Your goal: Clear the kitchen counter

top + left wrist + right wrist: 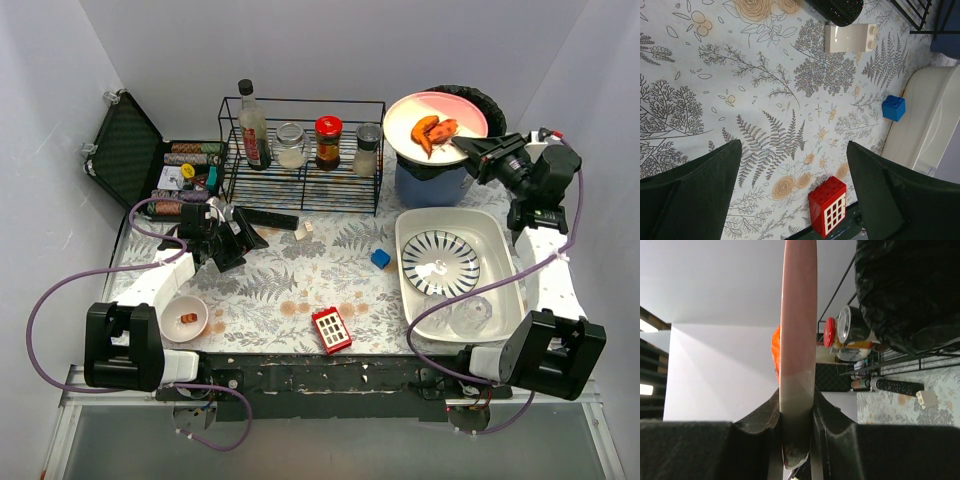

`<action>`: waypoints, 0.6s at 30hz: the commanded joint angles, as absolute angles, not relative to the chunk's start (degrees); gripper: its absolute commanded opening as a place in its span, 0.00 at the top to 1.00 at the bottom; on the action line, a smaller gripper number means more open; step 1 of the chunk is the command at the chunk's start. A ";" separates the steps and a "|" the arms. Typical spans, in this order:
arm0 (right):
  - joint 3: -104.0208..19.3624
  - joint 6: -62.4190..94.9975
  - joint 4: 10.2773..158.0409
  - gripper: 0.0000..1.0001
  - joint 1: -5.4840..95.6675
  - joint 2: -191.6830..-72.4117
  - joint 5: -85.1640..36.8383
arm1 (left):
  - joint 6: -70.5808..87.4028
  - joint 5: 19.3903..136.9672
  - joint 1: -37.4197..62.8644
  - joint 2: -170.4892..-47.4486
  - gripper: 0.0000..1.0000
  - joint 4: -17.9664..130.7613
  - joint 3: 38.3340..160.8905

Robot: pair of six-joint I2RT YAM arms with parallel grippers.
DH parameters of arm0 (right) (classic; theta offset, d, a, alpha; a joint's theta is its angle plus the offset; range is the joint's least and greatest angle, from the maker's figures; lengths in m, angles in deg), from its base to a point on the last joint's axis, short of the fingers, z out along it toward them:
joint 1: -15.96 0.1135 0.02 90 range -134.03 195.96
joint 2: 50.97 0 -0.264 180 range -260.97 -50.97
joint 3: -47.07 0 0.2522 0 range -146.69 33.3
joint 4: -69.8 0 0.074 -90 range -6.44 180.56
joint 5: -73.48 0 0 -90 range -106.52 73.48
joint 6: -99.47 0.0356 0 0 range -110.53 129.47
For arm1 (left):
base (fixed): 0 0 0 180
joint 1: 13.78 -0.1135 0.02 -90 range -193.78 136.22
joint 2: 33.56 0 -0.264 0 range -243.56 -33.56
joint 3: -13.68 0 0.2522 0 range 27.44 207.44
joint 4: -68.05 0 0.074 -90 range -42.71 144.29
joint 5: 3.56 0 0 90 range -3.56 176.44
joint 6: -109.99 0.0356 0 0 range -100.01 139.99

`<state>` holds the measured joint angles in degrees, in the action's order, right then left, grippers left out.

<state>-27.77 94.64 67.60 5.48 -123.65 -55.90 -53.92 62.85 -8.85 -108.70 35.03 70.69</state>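
Note:
The kitchen counter (pixel 290 275) is a fern-patterned tabletop, also seen in the left wrist view (pixel 765 100). My right gripper (pixel 472 150) is shut on the rim of a pink-and-white plate (pixel 436 115) with orange food pieces (pixel 432 130), held tilted over a black-lined bin (pixel 445 180). In the right wrist view the plate (pixel 798 340) is edge-on between the fingers. My left gripper (pixel 240 240) is open and empty above the counter's left side. A red window brick (pixel 331 329), a blue brick (pixel 380 259) and a white brick (pixel 305 229) lie on the counter.
A white tub (pixel 500 300) at right holds a striped plate (pixel 441 262) and a clear glass item (pixel 470 315). A black wire rack (pixel 300 150) holds a bottle and jars. A small white bowl (pixel 185 318) sits front left. An open black case (pixel 130 145) stands far left.

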 commanded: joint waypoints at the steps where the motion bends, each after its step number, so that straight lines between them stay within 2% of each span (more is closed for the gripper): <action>1: -34.89 95.79 60.62 0.99 2.35 -122.33 -52.39 | -53.05 61.92 -9.30 -106.69 0.14 35.13 70.77; 18: -49.04 72.86 70.29 0.99 -1.17 -131.99 -38.85 | -52.70 61.65 -9.38 -108.97 0.14 35.40 71.56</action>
